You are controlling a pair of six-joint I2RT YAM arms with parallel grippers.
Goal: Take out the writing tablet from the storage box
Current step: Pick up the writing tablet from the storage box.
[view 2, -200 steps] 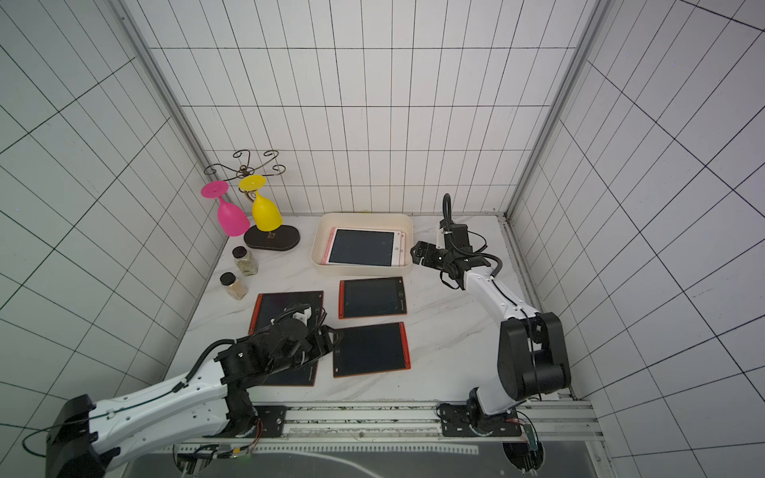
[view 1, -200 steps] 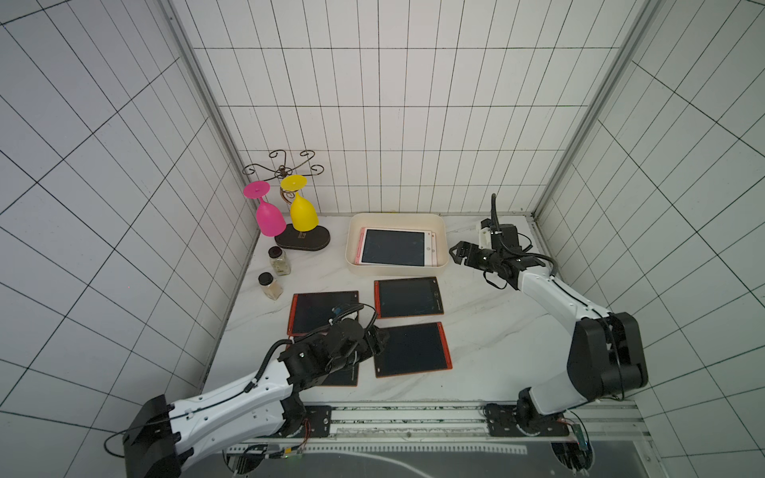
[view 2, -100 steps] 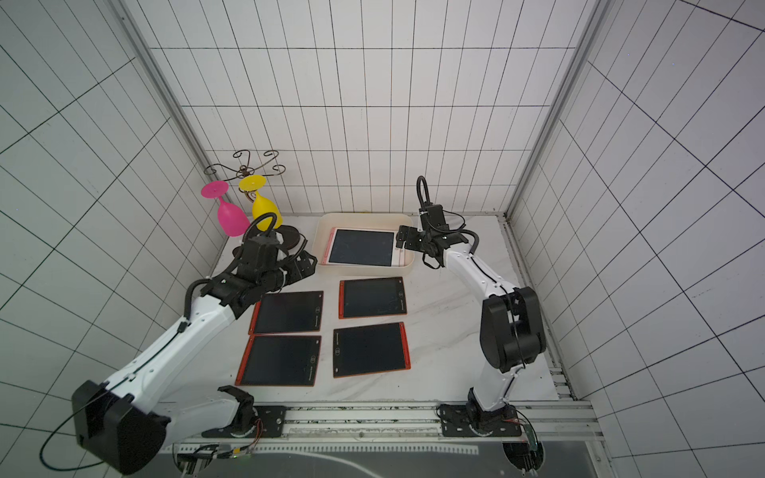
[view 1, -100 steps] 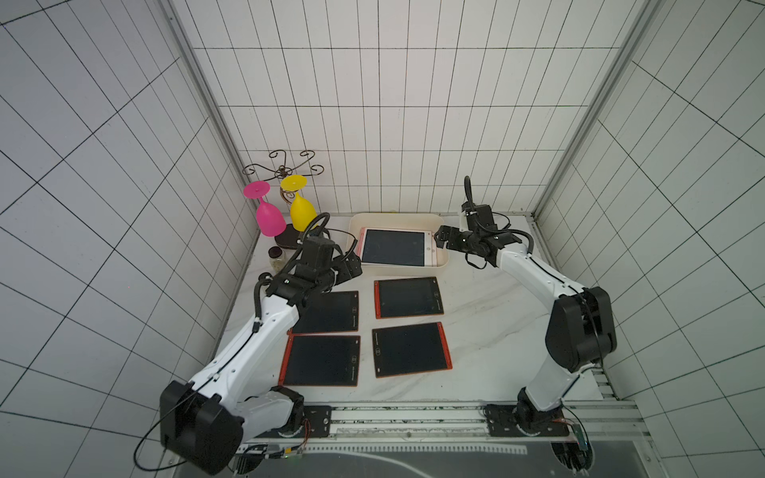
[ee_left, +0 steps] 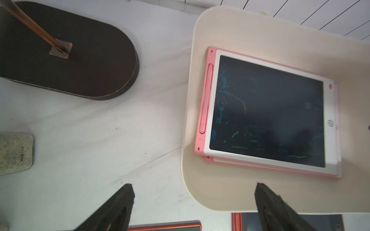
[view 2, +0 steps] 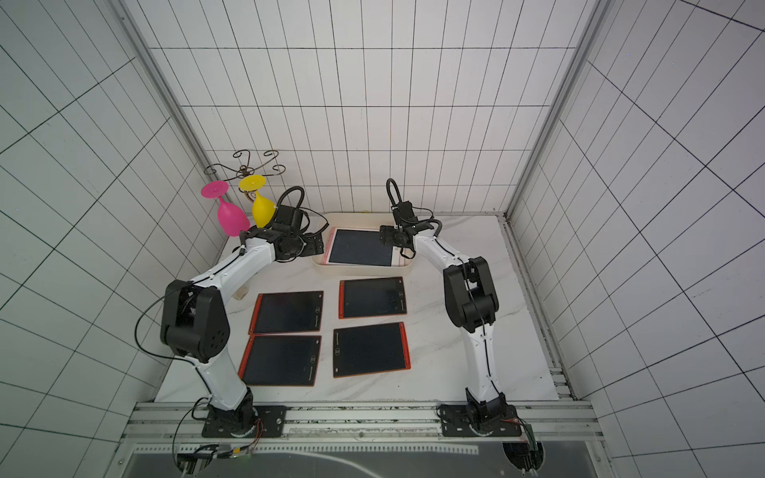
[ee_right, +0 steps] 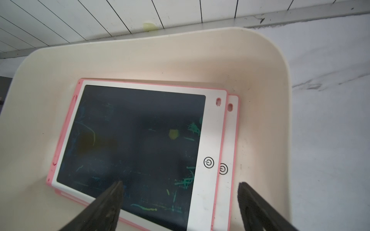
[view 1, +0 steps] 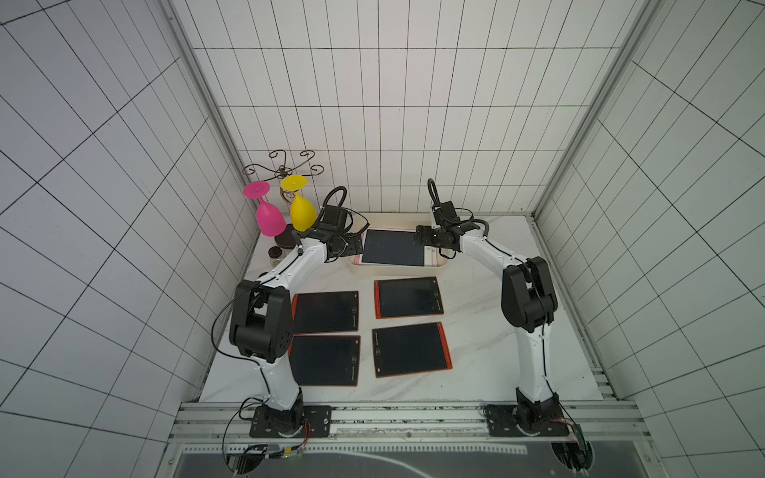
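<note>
The storage box (view 1: pixel 397 270) is a shallow cream tub at the back of the table, seen in both top views (view 2: pixel 364 270). A writing tablet (view 1: pixel 391 247) with a pink and white frame lies flat in it, on top of a second tablet (ee_right: pixel 233 140) of the same kind. My left gripper (ee_left: pixel 193 190) is open and hovers over the box's left wall (ee_left: pixel 188 112), holding nothing. My right gripper (ee_right: pixel 180 187) is open above the right edge of the top tablet (ee_right: pixel 140 140), apart from it. Both grippers flank the box in a top view, left gripper (view 1: pixel 357 247) and right gripper (view 1: pixel 419 239).
Several red-framed tablets (view 1: pixel 407 297) lie on the marble table in front of the box. A glass stand with a dark base (ee_left: pixel 66 50) holds a pink glass (view 1: pixel 269 215) and a yellow glass (view 1: pixel 302 211) at the back left. Small jars (view 1: pixel 274 253) stand near it.
My left arm has swung from the front-left red tablet up to the box's left side. My right gripper has moved left, from beside the box to over the tablet's right edge.
</note>
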